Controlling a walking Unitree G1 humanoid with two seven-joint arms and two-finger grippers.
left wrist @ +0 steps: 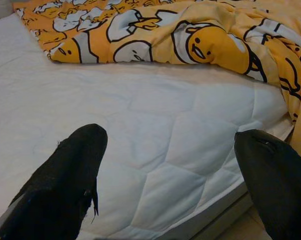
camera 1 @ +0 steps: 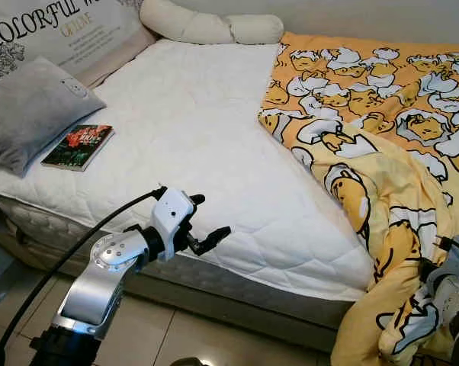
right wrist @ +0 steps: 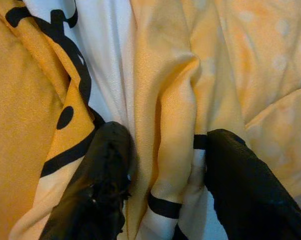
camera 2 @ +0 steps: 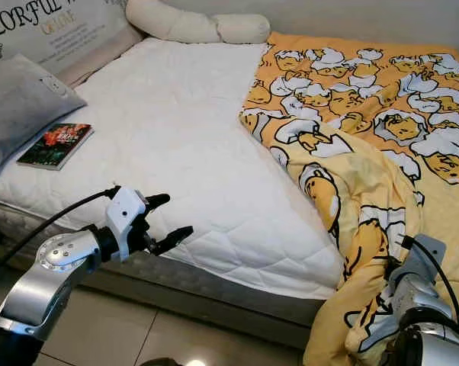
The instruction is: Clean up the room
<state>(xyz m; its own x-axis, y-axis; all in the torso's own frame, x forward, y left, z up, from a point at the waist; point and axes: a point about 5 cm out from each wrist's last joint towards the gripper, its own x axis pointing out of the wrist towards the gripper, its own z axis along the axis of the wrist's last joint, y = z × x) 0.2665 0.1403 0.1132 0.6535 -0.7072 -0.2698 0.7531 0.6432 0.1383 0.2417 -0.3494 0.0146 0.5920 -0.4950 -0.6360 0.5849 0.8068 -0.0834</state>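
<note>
A yellow cartoon-print blanket (camera 1: pixel 374 137) lies rumpled over the right side of the bed, and its corner hangs off the front edge. My right gripper (right wrist: pixel 165 160) is at that hanging corner, low on the right, with a fold of the blanket pinched between its black fingers (right wrist: pixel 108 165). The right wrist (camera 2: pixel 414 284) sits against the cloth. My left gripper (camera 1: pixel 212 216) is open and empty. It hovers at the front edge of the white mattress (camera 1: pixel 191 130), pointing over it towards the blanket (left wrist: pixel 190 35).
A book (camera 1: pixel 78 146) lies on the mattress at the left, beside a grey pillow (camera 1: pixel 31 110). A printed cushion (camera 1: pixel 62 27) and a white bolster (camera 1: pixel 214 27) rest at the head. Tiled floor (camera 1: pixel 184 335) runs along the bed front.
</note>
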